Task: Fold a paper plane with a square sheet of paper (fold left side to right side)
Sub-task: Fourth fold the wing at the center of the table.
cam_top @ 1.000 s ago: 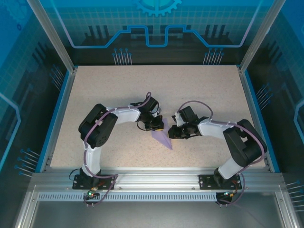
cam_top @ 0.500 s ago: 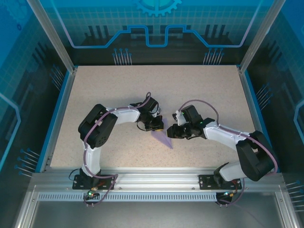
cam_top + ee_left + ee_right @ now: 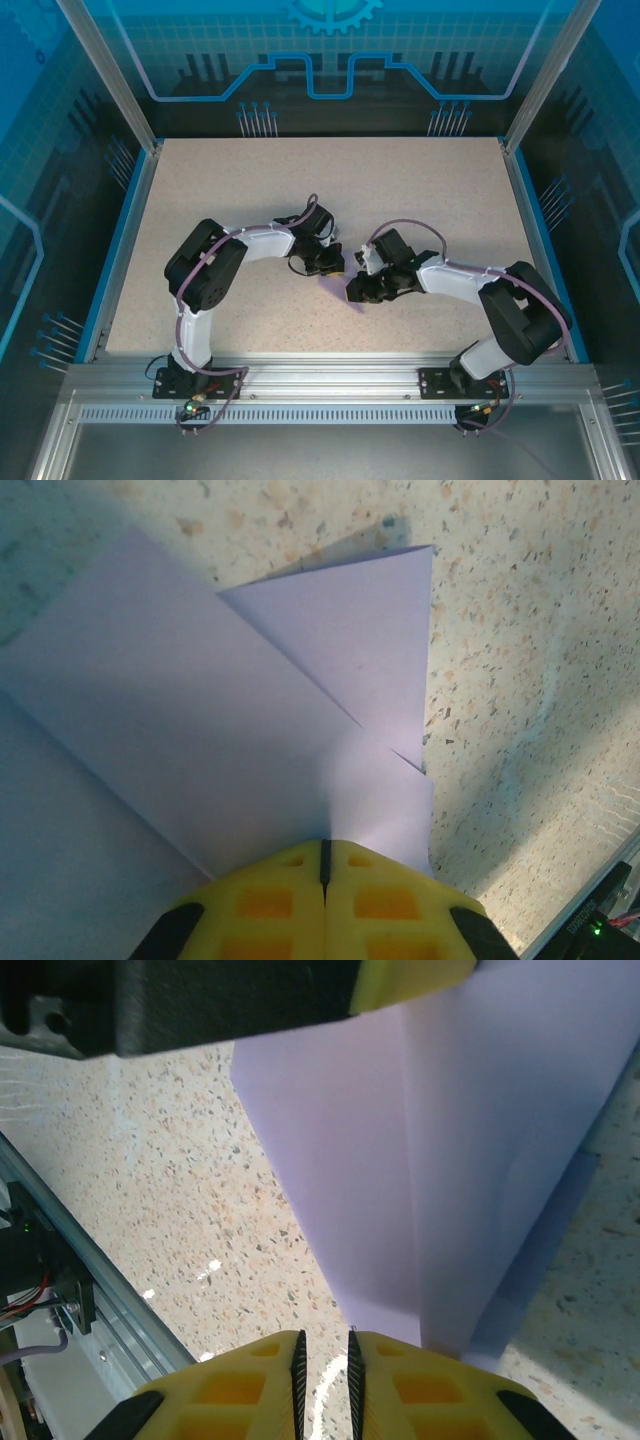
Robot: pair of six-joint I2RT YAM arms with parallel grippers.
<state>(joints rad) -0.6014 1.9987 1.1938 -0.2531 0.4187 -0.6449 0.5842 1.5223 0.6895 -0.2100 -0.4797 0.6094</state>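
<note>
One speckled beige table [image 3: 420,190] takes up the middle of the top view, with a blue edge along each side. Two arms are bolted at its near edge, the left arm [image 3: 205,270] and the right arm [image 3: 505,305], and both bend inward so that their wrists meet near the table's centre.

Two grippers face each other there. The left gripper [image 3: 328,263] sits just beyond and left of the right gripper [image 3: 357,290], and they are close beside one another.

One paper plane [image 3: 333,284] lies flat on the table between them, pale lavender and partly covered by both grippers. The left wrist view shows the paper [image 3: 200,730] in overlapping layers, with two straight creases and one triangular flap [image 3: 360,630] pointing toward the far right. In the right wrist view the paper [image 3: 450,1140] narrows to one point just beside the right-hand fingertip.

There are four yellow fingers, two on each gripper. Those of the left gripper [image 3: 323,845] are clenched with only a hairline seam between them, and their tips are on the paper. I cannot tell whether they pinch a layer. Those of the right gripper [image 3: 323,1338] stand a narrow slit apart with bare table showing through, and they grasp nothing.
</note>
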